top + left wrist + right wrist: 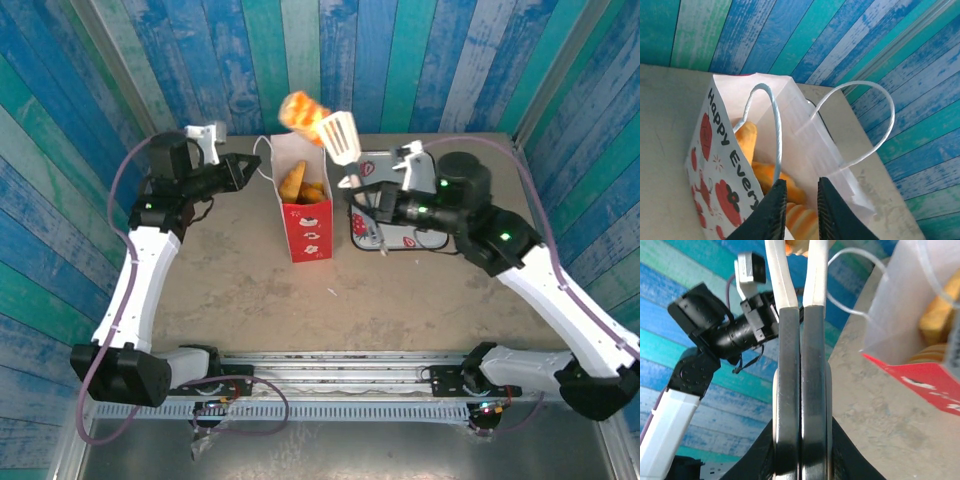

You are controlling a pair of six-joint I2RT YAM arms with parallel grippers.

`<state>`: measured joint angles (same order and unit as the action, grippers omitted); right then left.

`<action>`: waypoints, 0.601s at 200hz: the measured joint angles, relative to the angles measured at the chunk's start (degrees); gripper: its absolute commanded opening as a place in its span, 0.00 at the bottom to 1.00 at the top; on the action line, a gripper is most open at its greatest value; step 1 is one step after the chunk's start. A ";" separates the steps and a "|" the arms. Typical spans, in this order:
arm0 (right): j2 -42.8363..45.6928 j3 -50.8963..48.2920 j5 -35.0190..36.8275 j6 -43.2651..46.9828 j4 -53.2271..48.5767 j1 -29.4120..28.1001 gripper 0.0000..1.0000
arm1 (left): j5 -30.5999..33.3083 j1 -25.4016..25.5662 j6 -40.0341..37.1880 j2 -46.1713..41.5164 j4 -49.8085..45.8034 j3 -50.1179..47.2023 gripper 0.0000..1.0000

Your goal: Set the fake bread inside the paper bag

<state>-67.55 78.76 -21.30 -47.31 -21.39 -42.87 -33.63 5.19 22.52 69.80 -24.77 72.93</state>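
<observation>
The right gripper (352, 182) was clamped on white tongs (341, 140) holding 1 striped fake bread roll (303, 114) at upper centre, over the upright paper bag (307, 225). Its long axis ran upper left to lower right. The left gripper (800, 189) had its jaws nearly together at the bag rim; a grip could not be determined.

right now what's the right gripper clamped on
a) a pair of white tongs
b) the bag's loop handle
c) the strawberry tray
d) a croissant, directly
a: the right gripper is shut on the handles of the white tongs, and the tongs' tips hold an orange striped pastry raised near the open top of the paper bag.
</observation>
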 measured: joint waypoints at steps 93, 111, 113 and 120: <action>-8.79 0.35 4.26 -4.61 8.04 -5.44 0.01 | 4.39 0.00 -1.29 -0.11 0.96 -2.93 0.00; -8.79 -0.85 4.92 -5.31 9.25 -5.49 0.01 | 5.44 0.00 -1.38 -0.17 1.53 -3.50 0.27; -8.79 -0.98 4.98 -5.44 9.35 -5.49 0.01 | 5.53 0.00 -1.29 -0.17 1.62 -3.58 0.29; -8.79 -1.62 5.20 -5.68 9.42 -5.49 0.01 | 5.66 0.00 -1.33 -0.28 1.99 -3.98 0.39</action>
<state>-76.34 77.14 -16.10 -52.99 -11.97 -48.36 -27.97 5.19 21.19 69.52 -22.79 68.95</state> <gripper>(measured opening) 0.209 0.223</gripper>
